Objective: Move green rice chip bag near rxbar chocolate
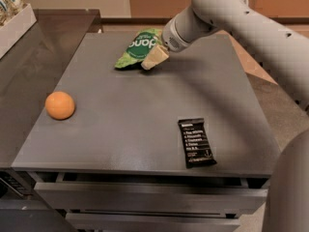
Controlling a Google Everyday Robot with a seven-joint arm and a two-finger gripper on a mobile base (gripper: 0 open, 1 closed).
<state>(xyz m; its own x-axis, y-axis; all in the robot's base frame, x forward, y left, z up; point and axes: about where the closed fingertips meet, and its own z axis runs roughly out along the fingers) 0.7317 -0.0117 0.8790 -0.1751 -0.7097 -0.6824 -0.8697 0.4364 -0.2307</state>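
Observation:
The green rice chip bag (pixel 136 49) lies crinkled at the far middle of the grey table top (pixel 130 115), its dark green oval panel facing up. My gripper (pixel 154 58) hangs from the arm that comes in from the upper right. Its cream tip is at the bag's right edge and overlaps it, low over the table. The rxbar chocolate (pixel 196 142), a flat black wrapper with white text, lies near the front right of the table, well apart from the bag.
A round orange fruit (pixel 60 105) sits at the left side of the table. A darker counter (pixel 29 66) adjoins on the left, with a white tray (pixel 14 23) of packets at its far end. Drawers sit below the table's front edge.

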